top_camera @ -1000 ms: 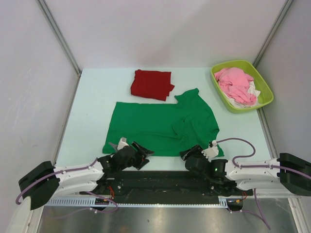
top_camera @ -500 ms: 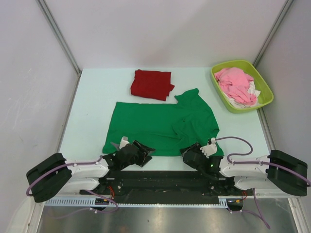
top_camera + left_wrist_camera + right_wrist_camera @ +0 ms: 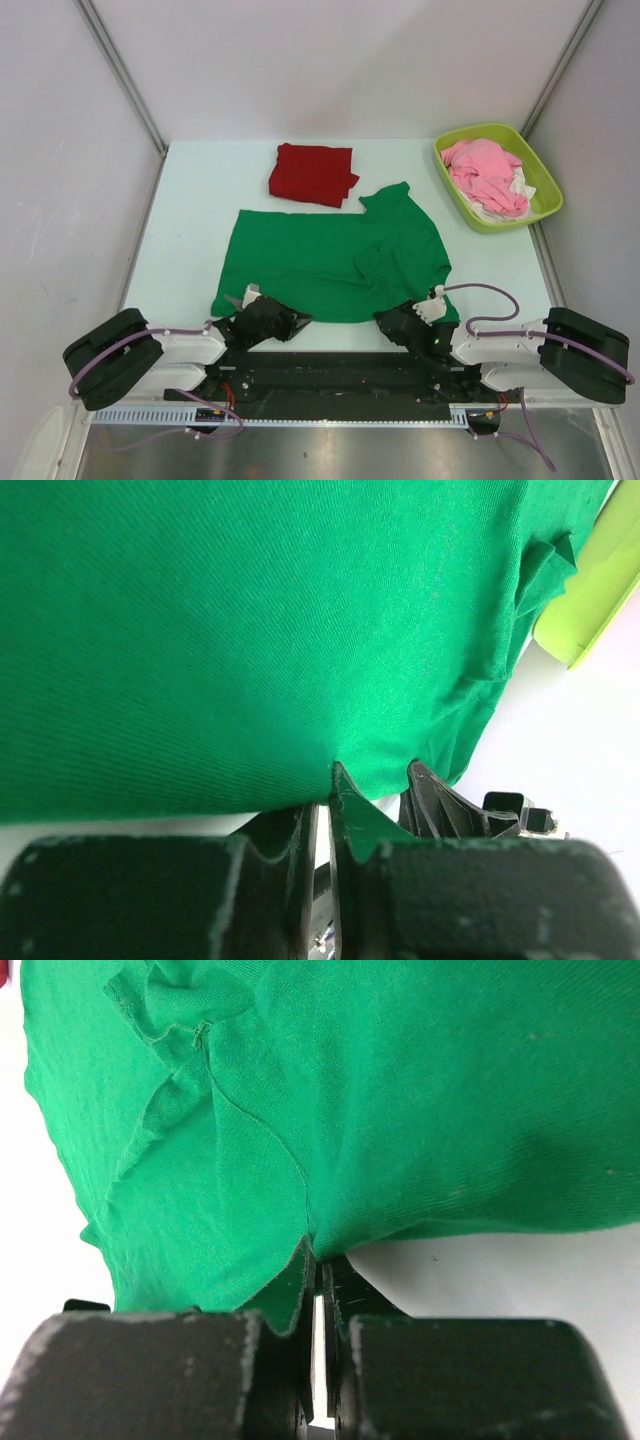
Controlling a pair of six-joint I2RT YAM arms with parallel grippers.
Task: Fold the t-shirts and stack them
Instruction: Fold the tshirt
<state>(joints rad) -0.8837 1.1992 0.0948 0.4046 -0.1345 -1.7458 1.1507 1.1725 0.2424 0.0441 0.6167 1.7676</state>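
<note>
Robot test cell in lab, not home; here's what tells you so:
- Pale table (image 3: 190,250) boxed in by blank white panels (image 3: 330,60), with grey metal posts (image 3: 122,75) running up at corners.
- Left arm (image 3: 180,345) and right arm (image 3: 500,345), white and black, bolted at near edge.
- Purple cable (image 3: 480,287) looping off wrist.
- Slotted aluminium rail (image 3: 150,412) and bare steel plate (image 3: 330,455) in front of you.
- On tabletop, only laundry: green t-shirt (image 3: 300,265), dark red t-shirt (image 3: 312,173), lime bin (image 3: 500,137) of cloth.

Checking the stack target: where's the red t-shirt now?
Top view: red t-shirt folded at far centre, just beyond the green t-shirt, left of the bin.
</note>
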